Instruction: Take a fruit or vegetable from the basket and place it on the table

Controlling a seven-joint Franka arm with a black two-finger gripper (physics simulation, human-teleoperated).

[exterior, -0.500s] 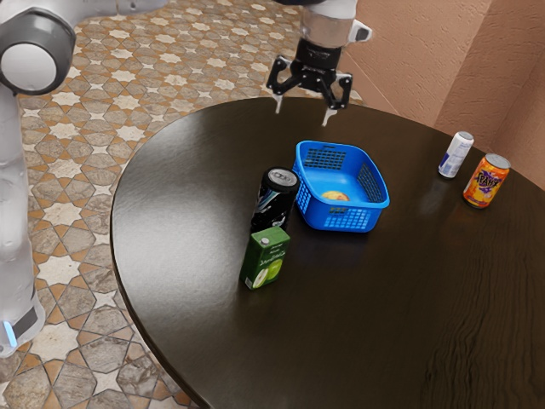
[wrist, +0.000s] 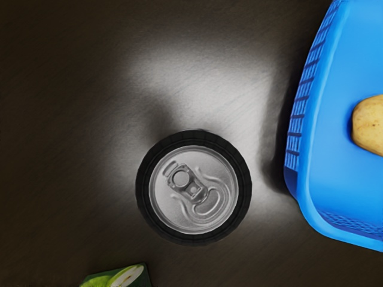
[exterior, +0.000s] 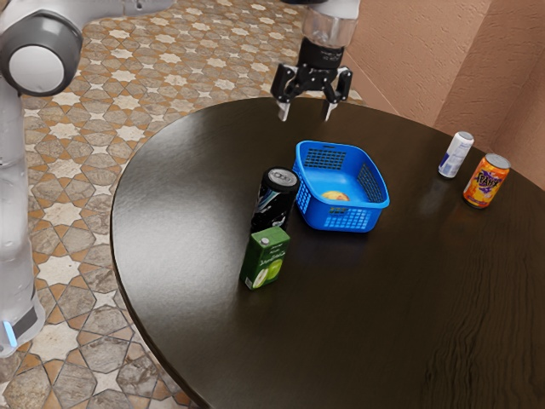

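My gripper (exterior: 306, 112) is high above the table's far side in the exterior view, its two fingers apart with nothing between them. The blue basket (exterior: 342, 218) stands on the table (exterior: 375, 315), lower than the gripper. On its floor lies a yellowish potato-like item (exterior: 335, 196), partly hidden by the basket's front wall. In the wrist view the basket (wrist: 323, 206) is cut off at the edge, and the potato (wrist: 370, 124) rests inside it.
A black can (exterior: 277, 198) stands close beside the basket, its top (wrist: 192, 190) below my hand. Next to it is a green juice carton (exterior: 266, 258). A white can (exterior: 456, 155) and an orange can (exterior: 486, 181) stand toward the exterior view's right.
My hand has shifted slightly and turned, with the fingers now appearing a little closer together in the exterior view. The basket, potato, cans and carton have stayed put.
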